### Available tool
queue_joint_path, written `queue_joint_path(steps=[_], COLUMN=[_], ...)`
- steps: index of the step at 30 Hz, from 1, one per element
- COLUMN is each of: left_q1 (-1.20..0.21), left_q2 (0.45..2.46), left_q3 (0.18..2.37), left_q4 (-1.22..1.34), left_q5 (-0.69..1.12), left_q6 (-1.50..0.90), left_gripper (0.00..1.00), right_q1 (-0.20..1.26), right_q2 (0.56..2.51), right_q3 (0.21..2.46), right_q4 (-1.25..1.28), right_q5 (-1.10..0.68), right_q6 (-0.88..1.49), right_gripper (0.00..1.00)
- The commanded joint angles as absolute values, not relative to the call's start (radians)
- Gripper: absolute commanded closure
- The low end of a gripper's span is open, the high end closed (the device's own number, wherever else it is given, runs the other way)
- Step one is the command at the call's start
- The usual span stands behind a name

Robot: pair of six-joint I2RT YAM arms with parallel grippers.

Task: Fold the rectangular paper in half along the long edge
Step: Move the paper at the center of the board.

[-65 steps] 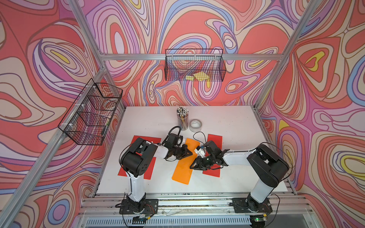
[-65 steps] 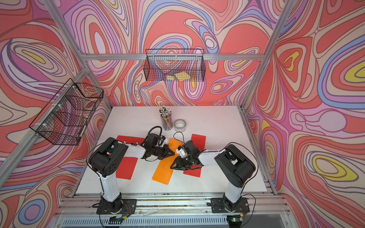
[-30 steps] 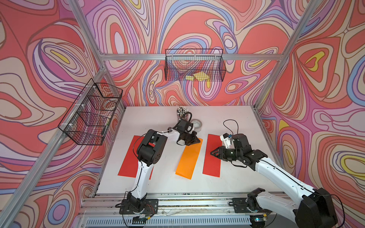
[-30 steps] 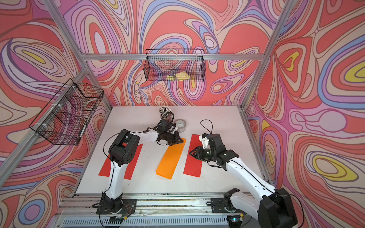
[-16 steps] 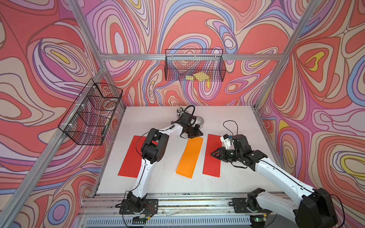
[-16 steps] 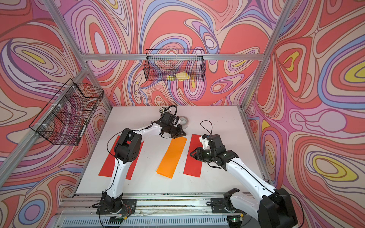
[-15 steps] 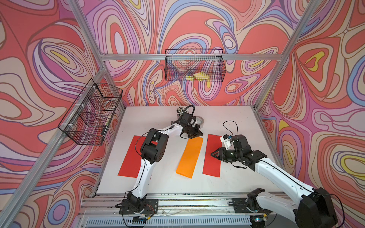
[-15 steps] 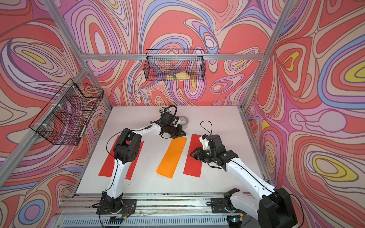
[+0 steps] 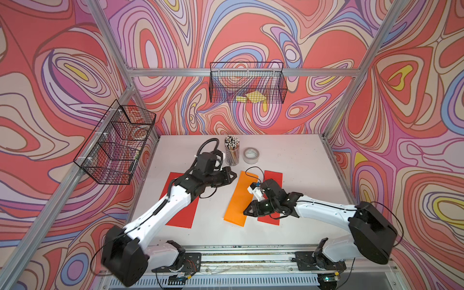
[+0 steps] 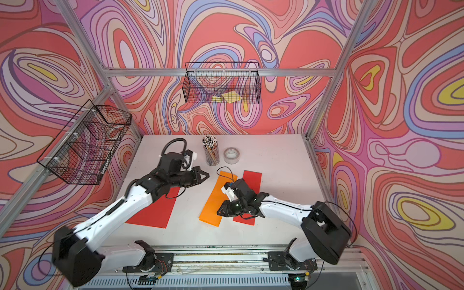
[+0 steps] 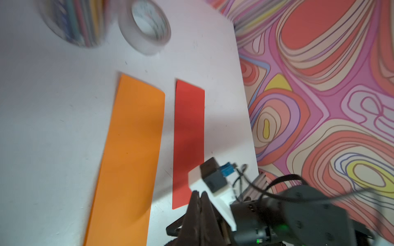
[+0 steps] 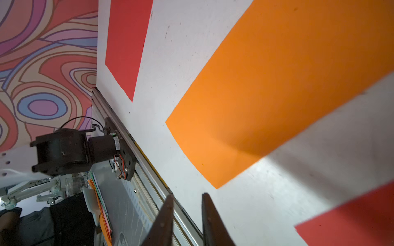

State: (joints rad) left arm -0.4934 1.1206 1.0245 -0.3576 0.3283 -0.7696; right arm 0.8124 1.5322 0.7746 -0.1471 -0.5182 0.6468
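Shifted off right red paper sheet [image 9: 273,179] to near corner of narrow orange paper rectangle [image 9: 239,198]: right gripper [image 9: 245,213], jaws slightly apart, empty. Lies flat on white table [image 9: 291,155], apparently folded already; perhaps only crease-pressing left. Farther back, left gripper [image 9: 234,175] pulled in, pinched together.

We lose part of the red strip [image 9: 273,175] beside the paper [image 9: 238,198] under the right arm [image 9: 321,208]; the tape [image 11: 138,42] beyond is blurred.

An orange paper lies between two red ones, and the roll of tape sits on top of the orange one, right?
Not quite: the roll of tape stands on the table itself, beside the pencil cup, clear of the orange paper, as both top views show.
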Motion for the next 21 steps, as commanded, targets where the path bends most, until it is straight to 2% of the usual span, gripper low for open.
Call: queue_joint_path(steps=[1, 5, 8, 14, 21], left_q1=[-0.389, -0.275, -0.243, -0.229, -0.223], left_q2=[0.956, 0.853, 0.842, 0.833, 0.879], left_q3=[0.984, 0.977, 0.966, 0.889, 0.902], left_q4=[-0.625, -0.803, -0.875, -0.824, -0.824], left_q5=[0.08, 0.021, 0.0, 0.037, 0.049], left_q6=[-0.758, -0.73, -0.734, -0.767, -0.755], left_gripper=[0.98, 0.95, 0.98, 0.99, 1.0], right_q1=[0.853, 0.923, 0.956, 0.973, 0.937], right_q2=[1.667, 1.823, 1.868, 1.896, 1.92], right_q3=[0.854, 0.981, 1.027, 1.041, 1.029], right_q4=[-0.111, -0.174, -0.183, -0.224, -0.259], right_q5=[-0.504, -0.519, -0.541, -0.526, -0.454], right_q6=[0.63, 0.582, 0.567, 0.562, 0.583], right_gripper=[0.86, 0.89, 0.89, 0.88, 0.88])
